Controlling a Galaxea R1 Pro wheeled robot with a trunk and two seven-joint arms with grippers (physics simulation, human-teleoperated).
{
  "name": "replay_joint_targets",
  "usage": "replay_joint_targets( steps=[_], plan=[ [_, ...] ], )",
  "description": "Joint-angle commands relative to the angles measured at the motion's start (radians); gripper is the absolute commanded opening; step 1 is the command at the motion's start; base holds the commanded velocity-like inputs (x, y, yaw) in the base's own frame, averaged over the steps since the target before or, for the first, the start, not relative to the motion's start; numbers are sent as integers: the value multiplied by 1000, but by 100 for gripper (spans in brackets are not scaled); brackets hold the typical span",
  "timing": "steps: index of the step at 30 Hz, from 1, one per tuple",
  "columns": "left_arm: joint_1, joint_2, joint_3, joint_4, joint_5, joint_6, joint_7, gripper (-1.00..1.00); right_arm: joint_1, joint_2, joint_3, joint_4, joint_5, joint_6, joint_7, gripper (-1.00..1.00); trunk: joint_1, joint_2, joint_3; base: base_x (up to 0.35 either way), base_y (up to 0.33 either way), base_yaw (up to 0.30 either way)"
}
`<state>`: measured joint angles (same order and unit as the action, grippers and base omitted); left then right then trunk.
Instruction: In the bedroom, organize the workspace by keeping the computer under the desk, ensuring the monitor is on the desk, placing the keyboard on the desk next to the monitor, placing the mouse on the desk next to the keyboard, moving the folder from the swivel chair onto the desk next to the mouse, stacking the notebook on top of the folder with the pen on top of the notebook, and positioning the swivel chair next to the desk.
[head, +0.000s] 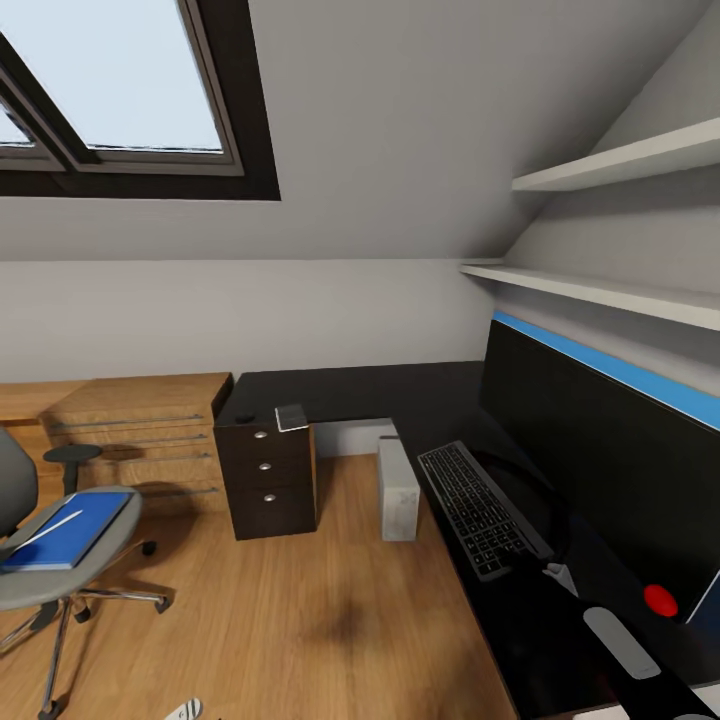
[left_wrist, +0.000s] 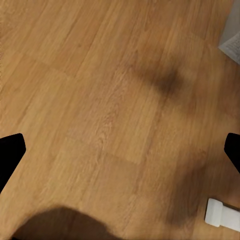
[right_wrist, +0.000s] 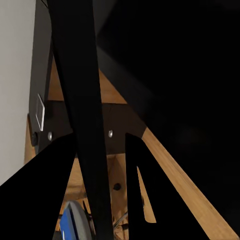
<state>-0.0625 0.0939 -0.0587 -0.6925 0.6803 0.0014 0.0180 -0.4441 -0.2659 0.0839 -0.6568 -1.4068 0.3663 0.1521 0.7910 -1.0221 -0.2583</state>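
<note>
One monitor (head: 610, 470), one keyboard (head: 480, 508), one computer (head: 398, 488), one swivel chair (head: 50, 560) (one folder (head: 70, 530) aboard).

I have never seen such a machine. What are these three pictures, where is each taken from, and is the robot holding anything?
It is a simulated wheeled robot with two arms. The large picture comes from its head camera: a black desk carries the keyboard and the monitor; the computer stands beneath. The swivel chair holds the blue folder with a pen on it. The other two come from wrist cameras. The left gripper is open over the wooden floor, holding nothing. The right wrist view is too dark to judge.
</note>
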Motion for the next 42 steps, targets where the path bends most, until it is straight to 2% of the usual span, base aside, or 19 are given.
replay_joint_targets(
  steps=[1,21,42],
  plan=[
    [0,1,-5,-1,10,0,2,100,-1,-1,4,0,-5,0,1,-100,0,-1,-1,42,-4,0],
    [0,1,-6,-1,11,0,2,100,-1,0,4,1,-6,0,0,-100,0,-1,-1,28,-15,0],
    [0,1,-6,-1,11,0,2,100,-1,0,4,2,-5,0,0,-100,0,-1,-1,-29,0,0]
  ],
)
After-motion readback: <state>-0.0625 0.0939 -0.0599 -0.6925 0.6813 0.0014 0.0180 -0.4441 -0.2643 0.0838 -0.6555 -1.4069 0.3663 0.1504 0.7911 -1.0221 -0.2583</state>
